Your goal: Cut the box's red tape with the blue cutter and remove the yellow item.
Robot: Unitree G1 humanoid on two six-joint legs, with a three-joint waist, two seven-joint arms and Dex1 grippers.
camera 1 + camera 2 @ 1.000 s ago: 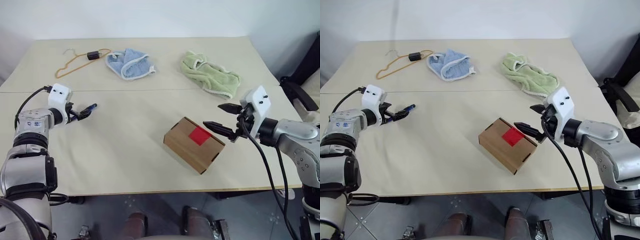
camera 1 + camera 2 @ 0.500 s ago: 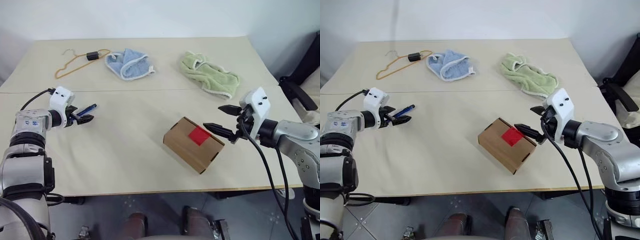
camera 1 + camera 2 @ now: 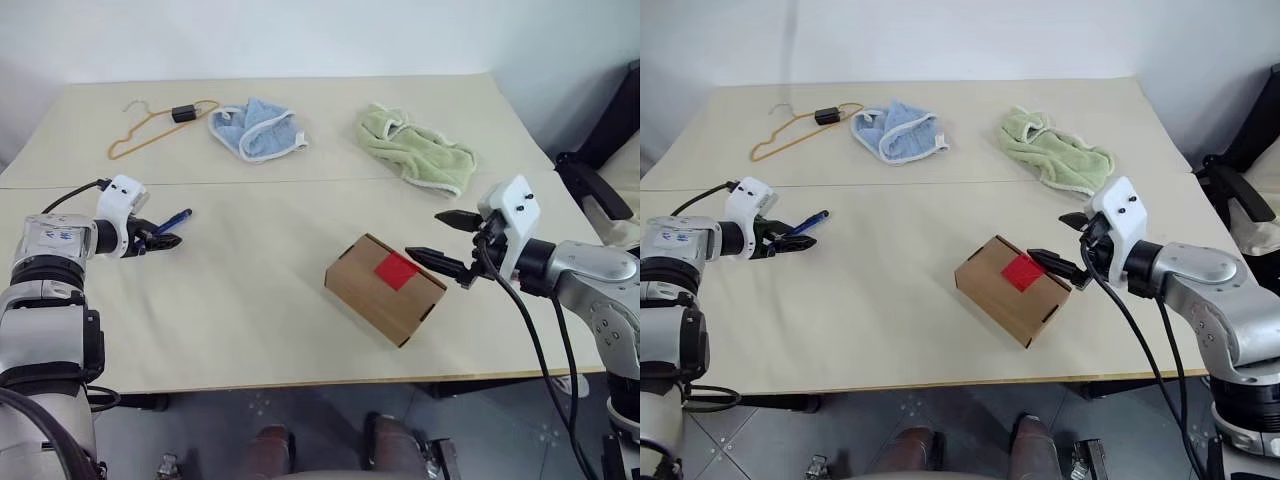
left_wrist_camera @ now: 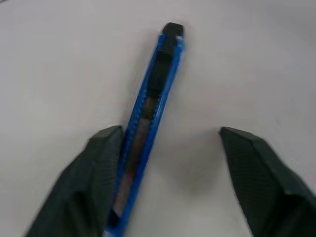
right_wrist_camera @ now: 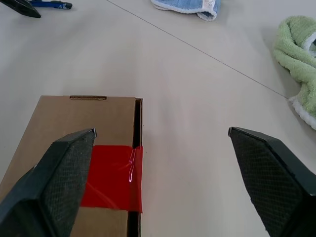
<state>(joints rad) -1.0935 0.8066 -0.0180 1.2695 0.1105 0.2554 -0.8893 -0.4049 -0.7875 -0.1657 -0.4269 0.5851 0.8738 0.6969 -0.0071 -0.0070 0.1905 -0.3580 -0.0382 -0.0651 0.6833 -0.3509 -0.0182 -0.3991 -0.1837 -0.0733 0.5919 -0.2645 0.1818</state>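
The brown box [image 3: 385, 288] lies at the table's front right, with the red tape [image 3: 398, 270] across its top seam. My right gripper [image 3: 425, 233] hangs open just right of the box, one finger [image 5: 64, 168] over the tape's edge. The blue cutter [image 4: 153, 98] lies flat on the table at the left. My left gripper [image 3: 165, 232] stands open around the cutter's near end. One finger [image 4: 101, 163] touches the cutter and the other is well apart from it. The yellow item is out of view.
An orange wire hanger [image 3: 150, 125] with a black clip lies at the back left. A blue cloth [image 3: 258, 130] and a green towel [image 3: 415, 150] lie along the back. The table's front edge [image 3: 300, 385] runs close below the box.
My left gripper has tipped downward and its fingers now sit low around the cutter's near end. The cutter, the box and my right arm have not moved.
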